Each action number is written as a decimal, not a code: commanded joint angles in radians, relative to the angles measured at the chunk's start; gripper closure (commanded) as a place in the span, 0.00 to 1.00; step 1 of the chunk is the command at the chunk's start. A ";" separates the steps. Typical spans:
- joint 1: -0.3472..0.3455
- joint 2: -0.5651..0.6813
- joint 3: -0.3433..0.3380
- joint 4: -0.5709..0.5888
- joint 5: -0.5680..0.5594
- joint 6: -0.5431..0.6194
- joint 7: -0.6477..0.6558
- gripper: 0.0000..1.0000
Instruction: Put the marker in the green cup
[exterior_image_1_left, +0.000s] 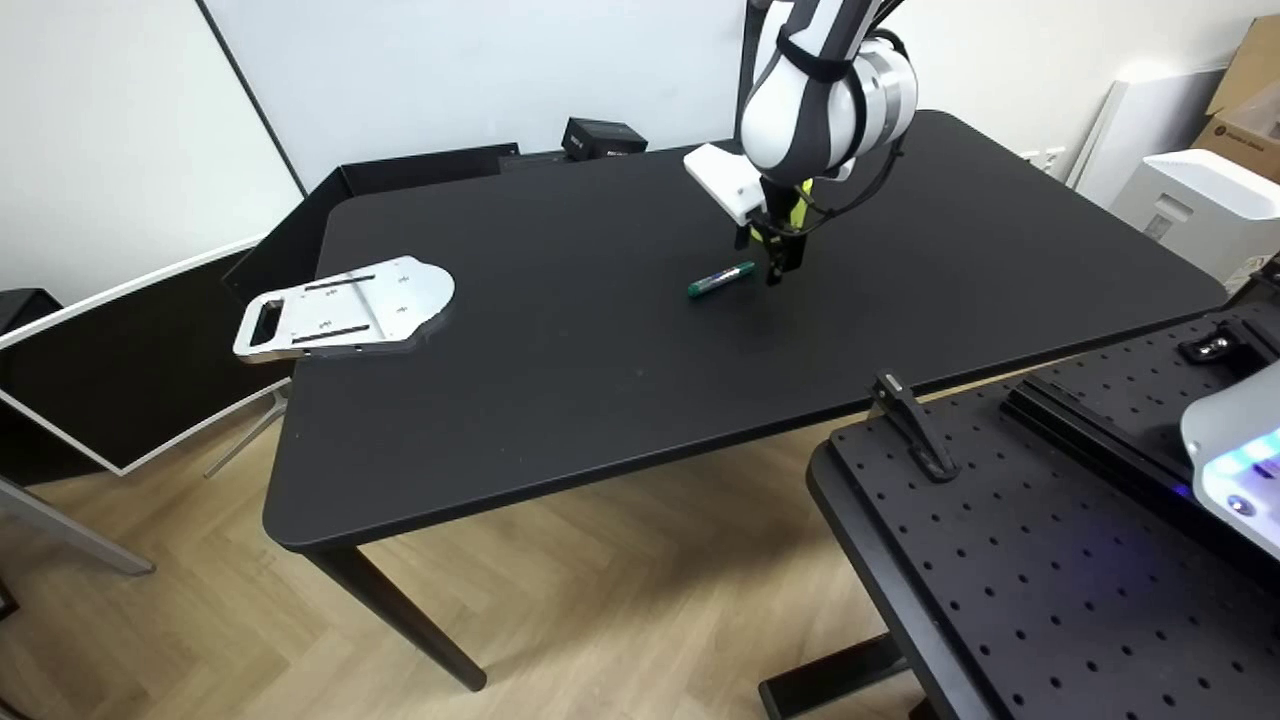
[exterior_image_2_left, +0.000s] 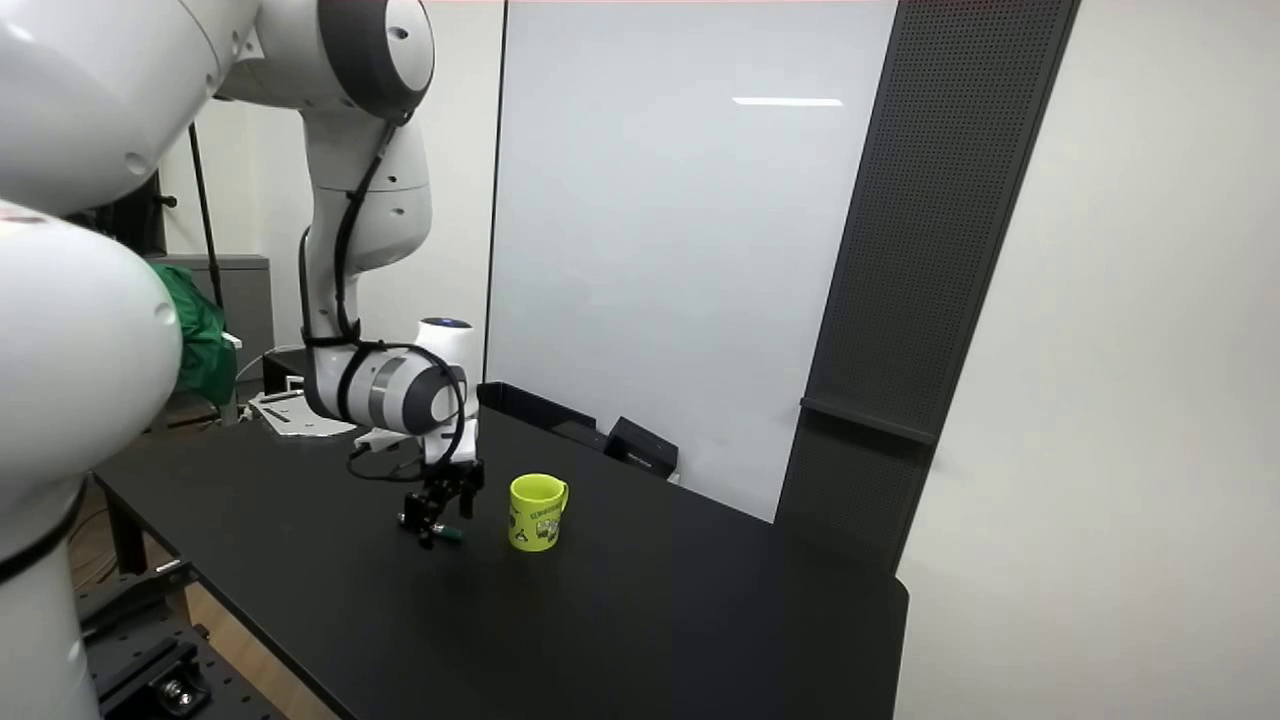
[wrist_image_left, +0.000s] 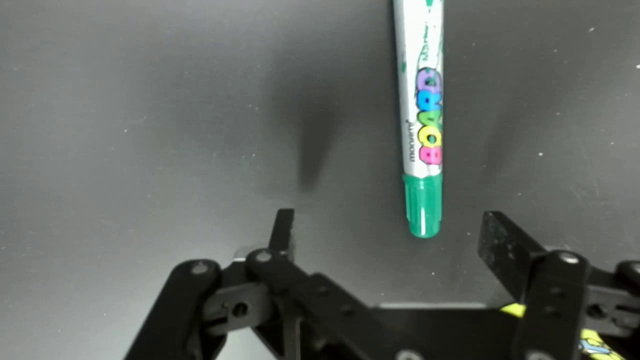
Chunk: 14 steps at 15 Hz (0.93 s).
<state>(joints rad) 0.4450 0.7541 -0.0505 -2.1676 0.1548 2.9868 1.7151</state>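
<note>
for a sound pick-up, the empty, wide-spread end effector (wrist_image_left: 391, 227) should probably move along the marker (wrist_image_left: 422, 110) to mid-barrel, centre, then lower and squeeze gently; the marker lies flat on the bench (exterior_image_1_left: 560, 350), its cap (wrist_image_left: 424, 205) showing nearer the fingertip (wrist_image_left: 505, 250) at right in the wrist view

You have bright, even light in both exterior views, with little detail showing in the black worktop (exterior_image_1_left: 560, 400). In an exterior view you get a streak of glare on the white panel (exterior_image_2_left: 680, 260) and a nearly washed-out arm (exterior_image_2_left: 80, 350). In an exterior view a housing (exterior_image_1_left: 1235, 440) glows blue at the frame's edge. Your wrist view is crisp on the marker (wrist_image_left: 424, 125), with soft shadow left of it.
</note>
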 joint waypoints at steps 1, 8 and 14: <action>0.011 0.033 -0.007 0.020 0.033 0.012 0.007 0.36; 0.012 0.048 -0.010 0.028 0.046 -0.001 0.006 0.86; 0.020 0.018 -0.033 0.026 0.040 -0.040 0.011 0.95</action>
<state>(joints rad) 0.4464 0.7833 -0.0584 -2.1587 0.1787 2.9838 1.7150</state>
